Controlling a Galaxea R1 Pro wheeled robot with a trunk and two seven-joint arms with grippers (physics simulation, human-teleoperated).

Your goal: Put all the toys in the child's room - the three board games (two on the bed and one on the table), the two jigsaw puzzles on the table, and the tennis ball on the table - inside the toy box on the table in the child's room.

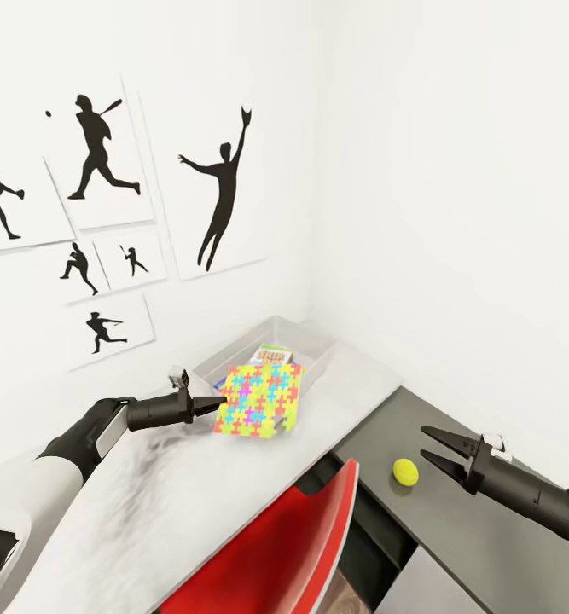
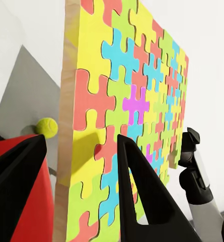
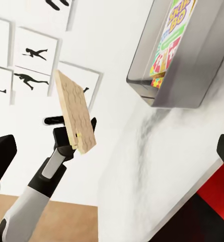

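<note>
My left gripper is shut on the edge of a jigsaw puzzle, a multicoloured square held up on edge above the light grey table, just short of the toy box. The left wrist view shows the puzzle's face close up, the right wrist view its wooden back. A Skip-Bo board game lies inside the toy box. The tennis ball rests on the dark grey corner section. My right gripper hangs open just right of the ball, holding nothing.
A red chair back stands against the table's front edge below both arms. The toy box sits in the corner against white walls. Black sports silhouette pictures hang on the left wall.
</note>
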